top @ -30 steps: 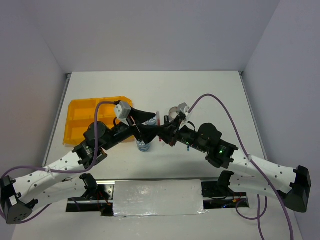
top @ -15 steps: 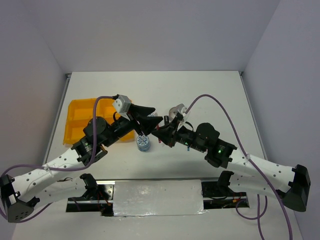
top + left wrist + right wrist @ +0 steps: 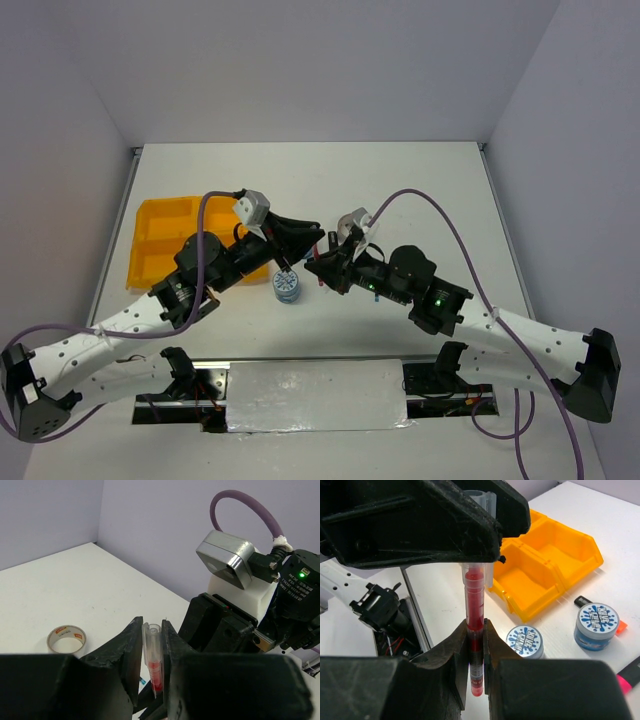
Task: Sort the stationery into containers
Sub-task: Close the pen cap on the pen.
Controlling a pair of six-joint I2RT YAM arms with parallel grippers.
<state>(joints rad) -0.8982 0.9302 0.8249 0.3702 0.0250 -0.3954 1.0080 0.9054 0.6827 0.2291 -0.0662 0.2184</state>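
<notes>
A red pen with a clear cap is held above the table between both grippers. My left gripper is shut on its capped end. My right gripper is shut on the lower barrel. In the top view the two grippers meet tip to tip, left gripper and right gripper. The yellow-orange tray lies at the left, also seen as the tray. Two blue-white jars sit on the table beside it.
A grey tape ring lies on the white table beyond my left fingers. A pink highlighter and a black marker end lie near the jars. One jar sits under the two grippers.
My left gripper has closed from wide open onto the pen's capped end. The right gripper has kept its hold on the pen.
</notes>
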